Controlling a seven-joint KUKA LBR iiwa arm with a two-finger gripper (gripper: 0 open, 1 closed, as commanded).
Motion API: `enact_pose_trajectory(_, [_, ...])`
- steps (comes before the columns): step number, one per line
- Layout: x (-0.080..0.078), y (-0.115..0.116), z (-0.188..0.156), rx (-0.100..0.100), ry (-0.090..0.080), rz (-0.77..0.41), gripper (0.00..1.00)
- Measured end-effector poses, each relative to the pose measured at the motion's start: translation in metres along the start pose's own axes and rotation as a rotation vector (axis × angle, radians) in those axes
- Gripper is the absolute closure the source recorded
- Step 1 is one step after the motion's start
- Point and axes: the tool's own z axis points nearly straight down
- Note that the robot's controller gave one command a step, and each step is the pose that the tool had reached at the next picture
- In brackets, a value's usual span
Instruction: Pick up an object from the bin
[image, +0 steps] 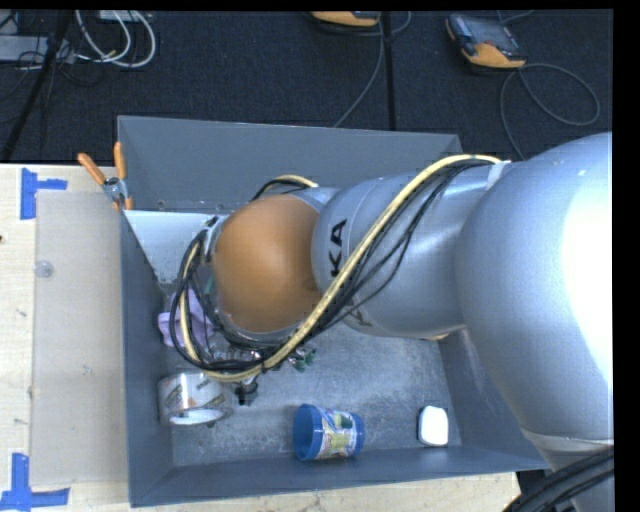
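Observation:
A dark part of my gripper (246, 388) pokes out low in the left half of the bin, under the arm's wrist. Just left of it, touching or nearly so, lies a clear tape roll (192, 397) near the front left corner. A purple thing (168, 325) sticks out from behind the wrist at the left wall, mostly hidden. A small dark green piece (300, 358) lies just right of the gripper on the bin floor.
A blue-lidded jar with a yellow-green label (326, 432) lies on its side at the front middle. A small white block (433, 425) sits at the front right. The arm and its orange cover with cables hide the bin's middle and back.

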Motion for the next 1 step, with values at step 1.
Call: enact_pose_trajectory(1, [-0.0012,0.0039,-0.0183,-0.006,-0.005,-0.002,1.00])
